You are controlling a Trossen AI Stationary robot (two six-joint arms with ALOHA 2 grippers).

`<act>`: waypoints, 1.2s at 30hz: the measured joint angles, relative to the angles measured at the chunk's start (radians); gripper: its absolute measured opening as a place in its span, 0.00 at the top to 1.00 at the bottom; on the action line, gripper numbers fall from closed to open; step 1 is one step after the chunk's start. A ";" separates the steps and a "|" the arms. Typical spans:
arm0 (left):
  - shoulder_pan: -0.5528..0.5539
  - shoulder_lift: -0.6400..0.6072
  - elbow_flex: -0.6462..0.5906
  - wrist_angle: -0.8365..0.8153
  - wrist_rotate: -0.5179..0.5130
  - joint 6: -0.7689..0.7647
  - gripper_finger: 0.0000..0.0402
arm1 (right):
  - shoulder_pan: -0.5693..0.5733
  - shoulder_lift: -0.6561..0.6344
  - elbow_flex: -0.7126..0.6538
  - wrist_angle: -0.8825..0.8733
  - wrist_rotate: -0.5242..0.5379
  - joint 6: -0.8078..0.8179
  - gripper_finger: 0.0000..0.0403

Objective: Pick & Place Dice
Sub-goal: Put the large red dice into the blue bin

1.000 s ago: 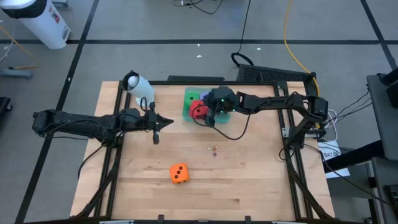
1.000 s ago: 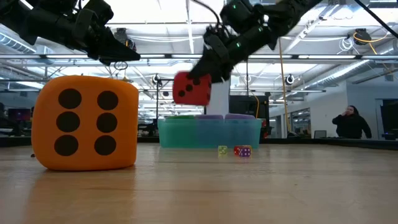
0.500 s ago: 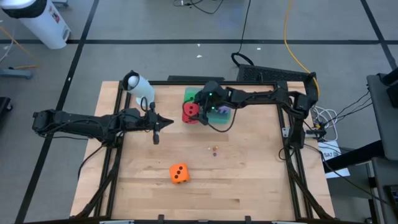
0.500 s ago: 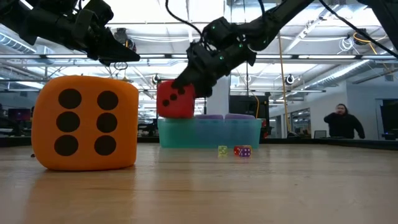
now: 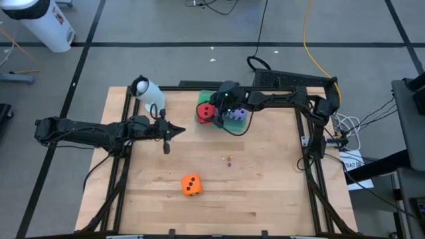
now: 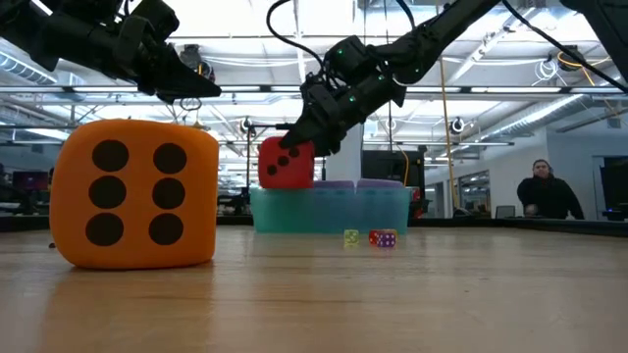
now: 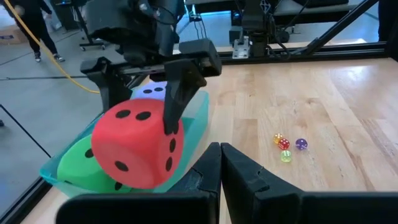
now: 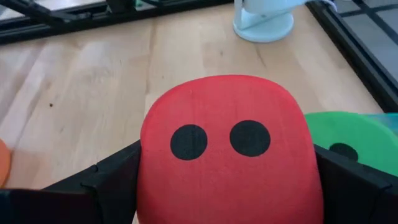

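A: Orange soft foam cube w/ dark pips (image 5: 191,185) sits nearest, alone on the wooden table (image 5: 265,199), well apart from both arms. Tiny dice cluster (image 5: 230,160) mid-table.

B: Left gripper (image 5: 174,131)?

A: Fingers pinched shut, nothing in them, hovering mid-table. Waiting.

B: And the far side?

A: Right gripper (image 5: 214,115), jaws spread wide, clamped on the red soft foam cube (image 6: 287,163). Cube hangs right over the teal translucent plastic bin (image 6: 330,208), near its edge, bin directly below jaws. Green soft cube (image 7: 84,160) and purple soft cube (image 5: 238,114) already inside.

B: Next?

A: Prob. release straight down; edge offset could tip it out.
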 joint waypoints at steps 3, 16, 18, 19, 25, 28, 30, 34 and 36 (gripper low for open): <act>0.000 0.000 0.000 0.000 0.000 0.001 0.95 | 0.002 0.005 0.000 -0.027 0.029 -0.005 0.11; 0.000 0.000 0.000 0.000 0.000 0.004 0.95 | 0.002 0.005 -0.005 -0.042 0.047 -0.011 0.11; 0.000 0.000 0.000 0.000 0.000 0.004 0.95 | 0.005 0.005 -0.006 -0.038 0.047 -0.005 0.11; 0.000 0.000 0.000 0.000 0.000 0.004 0.95 | 0.007 0.006 -0.006 -0.037 0.047 -0.004 0.11; 0.000 0.000 0.000 0.000 0.000 0.004 0.95 | 0.013 0.003 -0.003 -0.032 0.025 0.011 0.11; 0.000 0.000 0.000 0.000 0.000 0.004 0.95 | 0.028 -0.014 0.008 -0.032 0.007 0.012 0.11; 0.000 0.000 0.000 0.000 0.000 0.004 0.95 | 0.037 -0.035 0.016 -0.049 0.006 0.009 0.11; 0.000 0.000 0.000 0.000 0.000 0.004 0.95 | 0.037 -0.098 0.028 -0.065 0.007 -0.019 0.11; 0.000 0.000 0.000 0.000 0.000 0.004 0.95 | 0.030 -0.128 0.033 -0.056 0.009 -0.031 0.11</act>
